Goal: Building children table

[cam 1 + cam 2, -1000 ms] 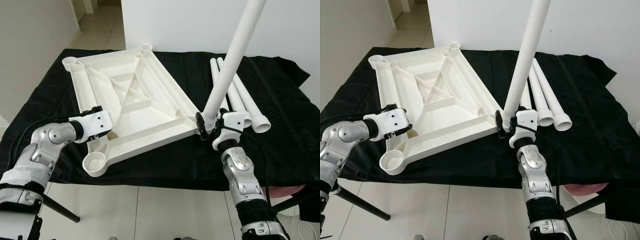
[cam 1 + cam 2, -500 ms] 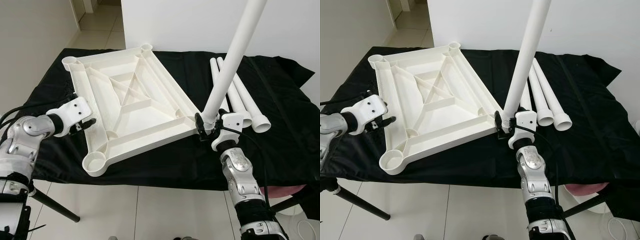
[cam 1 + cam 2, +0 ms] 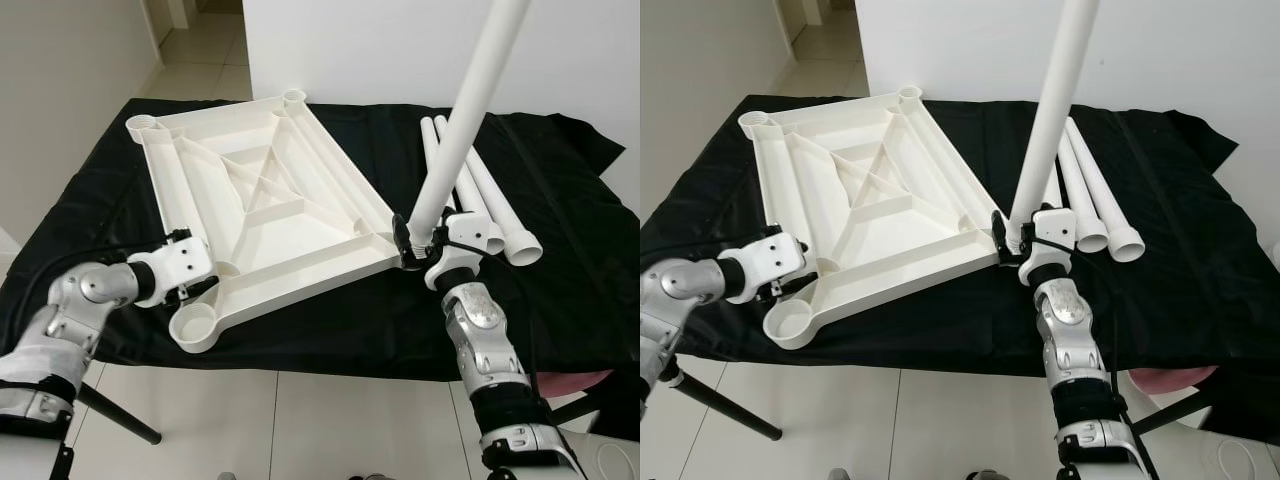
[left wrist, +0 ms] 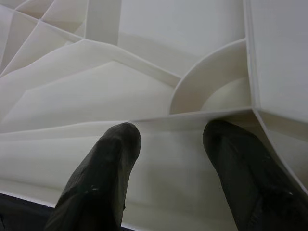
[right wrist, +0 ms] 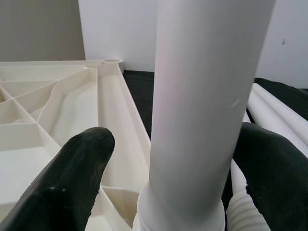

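Observation:
A white plastic tabletop (image 3: 260,200) lies upside down on the black-clothed table (image 3: 330,320), ribs and corner sockets facing up. My left gripper (image 3: 200,285) is at its near left rim, just beyond the near left socket (image 3: 192,328). In the left wrist view its fingers (image 4: 103,178) stand open over the rim wall. My right gripper (image 3: 418,243) is open around the foot of a white table leg (image 3: 465,110). That leg stands steeply upright at the tabletop's near right corner, and the socket under it is hidden. In the right wrist view the leg (image 5: 202,96) passes between the black fingers (image 5: 72,183).
Three more white legs (image 3: 490,205) lie side by side on the cloth to the right of the tabletop. The table's front edge runs just below both grippers, with tiled floor beneath. A dark stand leg (image 3: 115,420) slants under the left side. A white wall is behind.
My left gripper, which half a second ago was already over the near left rim, has moved a little closer to the corner socket. The right gripper and leg barely moved.

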Robot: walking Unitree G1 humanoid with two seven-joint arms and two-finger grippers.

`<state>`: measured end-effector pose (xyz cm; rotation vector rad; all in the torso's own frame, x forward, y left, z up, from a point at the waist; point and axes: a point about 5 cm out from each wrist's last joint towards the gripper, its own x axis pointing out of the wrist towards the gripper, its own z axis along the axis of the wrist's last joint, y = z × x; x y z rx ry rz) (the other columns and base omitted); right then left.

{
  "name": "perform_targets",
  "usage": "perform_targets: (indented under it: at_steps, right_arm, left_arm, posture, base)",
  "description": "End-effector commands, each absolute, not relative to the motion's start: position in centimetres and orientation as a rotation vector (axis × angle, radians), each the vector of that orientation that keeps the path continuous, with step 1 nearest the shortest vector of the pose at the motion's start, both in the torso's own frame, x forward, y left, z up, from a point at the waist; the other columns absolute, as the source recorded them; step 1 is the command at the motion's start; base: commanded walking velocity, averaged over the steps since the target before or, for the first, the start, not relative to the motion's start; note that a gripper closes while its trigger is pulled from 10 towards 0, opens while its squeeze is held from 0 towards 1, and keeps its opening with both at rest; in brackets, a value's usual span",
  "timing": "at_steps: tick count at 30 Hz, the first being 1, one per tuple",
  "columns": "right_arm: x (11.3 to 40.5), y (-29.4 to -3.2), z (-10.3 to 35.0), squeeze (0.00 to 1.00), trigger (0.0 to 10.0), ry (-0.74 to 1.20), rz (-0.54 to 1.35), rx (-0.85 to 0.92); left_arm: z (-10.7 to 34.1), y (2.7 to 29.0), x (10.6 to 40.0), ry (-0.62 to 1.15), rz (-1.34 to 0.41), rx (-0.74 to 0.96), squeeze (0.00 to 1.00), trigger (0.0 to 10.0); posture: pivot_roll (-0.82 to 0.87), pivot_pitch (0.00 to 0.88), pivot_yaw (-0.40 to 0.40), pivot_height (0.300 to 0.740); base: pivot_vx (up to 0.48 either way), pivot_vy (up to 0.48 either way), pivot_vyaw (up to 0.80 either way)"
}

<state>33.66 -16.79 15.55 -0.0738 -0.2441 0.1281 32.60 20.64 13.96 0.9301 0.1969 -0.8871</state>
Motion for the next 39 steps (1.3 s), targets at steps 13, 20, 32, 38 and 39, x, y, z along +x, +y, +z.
perform_targets:
  at_steps: [13,20,32,38,39]
  right_arm:
    - [37.1,-16.0,16.2,0.00,10.0,-0.133,0.192,-0.127]
    - [37.8,-15.0,16.3,0.00,10.0,-0.092,0.264,-0.152]
    - [37.6,-14.9,15.5,0.00,10.0,-0.085,0.291,-0.156]
    - [37.6,-14.8,15.4,0.00,10.0,-0.091,0.320,-0.152]
    - [37.6,-14.7,15.4,0.00,10.0,-0.092,0.327,-0.148]
  left_arm:
    - [12.1,15.7,29.5,0.196,-1.157,0.805,0.00,10.0]
    - [11.3,13.8,27.5,0.225,-1.281,0.740,0.00,10.0]
    - [12.3,13.6,25.6,0.276,-1.394,0.662,0.00,10.0]
    - [13.1,13.2,24.9,0.285,-1.433,0.614,0.00,10.0]
    - [13.3,13.1,24.9,0.282,-1.435,0.607,0.00,10.0]
  posture:
    - [-0.04,0.050,0.018,0.740]
    - [-0.04,0.053,0.010,0.740]
    - [-0.04,0.054,0.014,0.740]
    - [-0.04,0.055,0.018,0.740]
    - [-0.04,0.055,0.018,0.740]
  base:
    - [0.000,0.000,0.00]
    - [0.000,0.000,0.00]
    - [0.000,0.000,0.00]
    - [0.000,0.000,0.00]
    - [0.000,0.000,0.00]
